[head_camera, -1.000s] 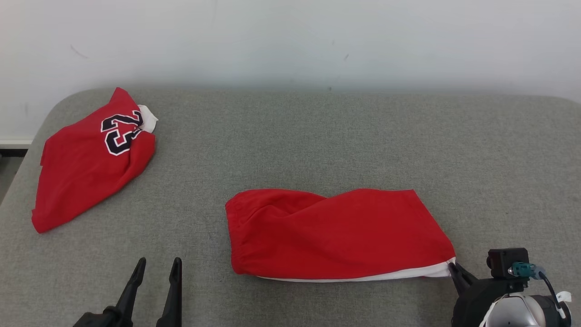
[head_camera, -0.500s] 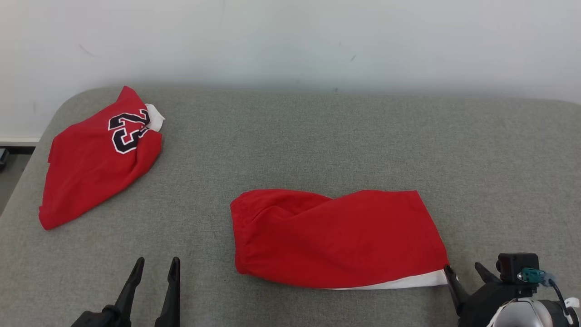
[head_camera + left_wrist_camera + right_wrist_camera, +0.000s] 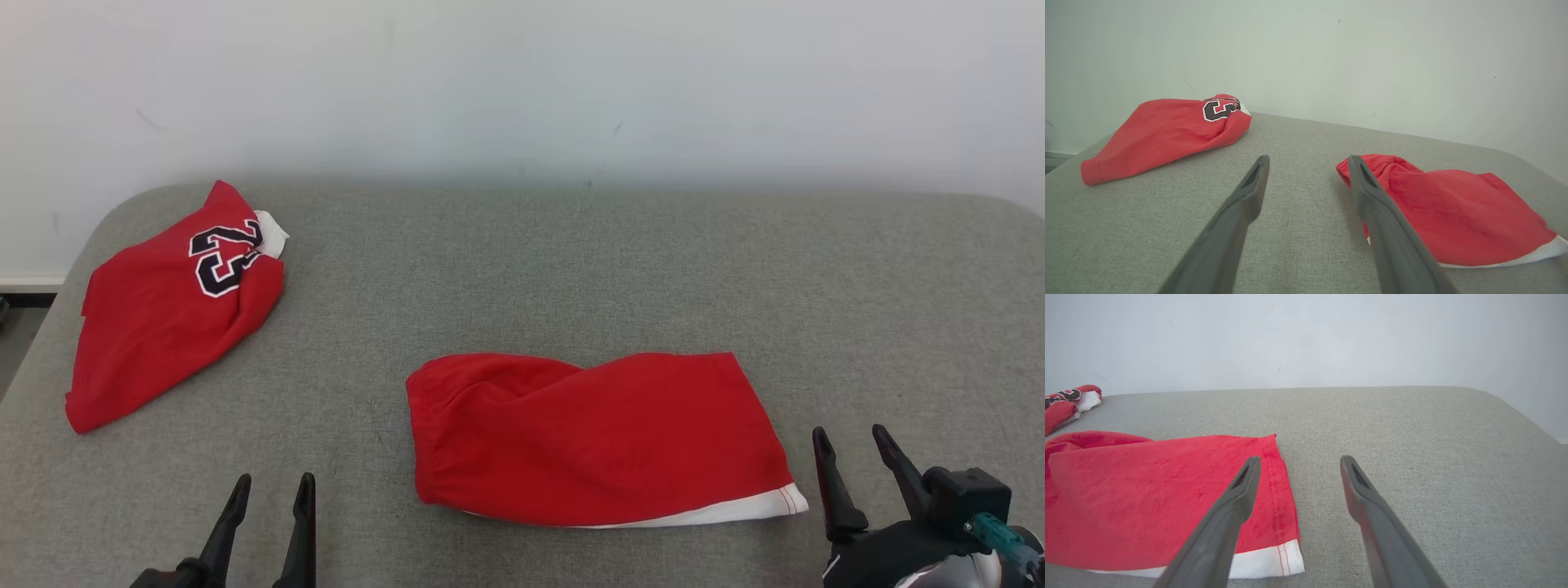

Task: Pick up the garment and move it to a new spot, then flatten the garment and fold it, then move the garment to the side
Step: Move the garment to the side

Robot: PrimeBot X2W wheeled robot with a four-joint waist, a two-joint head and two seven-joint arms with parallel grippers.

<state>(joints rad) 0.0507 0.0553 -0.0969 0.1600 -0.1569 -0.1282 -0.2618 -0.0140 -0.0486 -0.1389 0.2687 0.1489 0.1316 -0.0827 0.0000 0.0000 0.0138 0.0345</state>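
The risks, from the left: a red jersey [image 3: 163,310] with a dark number lies crumpled by the desk's [image 3: 571,269] far left corner. If the shorts [image 3: 588,441] are meant to go to that side, they could land on it or be mistaken for it. The left hand [image 3: 275,478] hovers at the near edge with its fingers spread and empty, well apart from the shorts. A lift by the other arm alone would probably let the layers slide and undo the fold. The right hand [image 3: 849,431] is also released and holds nothing. It sits just beside the shorts' white corner without touching it, and a pinch there may catch only one layer.

The shorts lie in the middle of the desk, nearer the front, and look folded over once. The gathered waistband bunches at the left end. A diagonal ridge crosses the top layer, so they aren't quite flat. A white band runs along the near edge to the stitched right corner.
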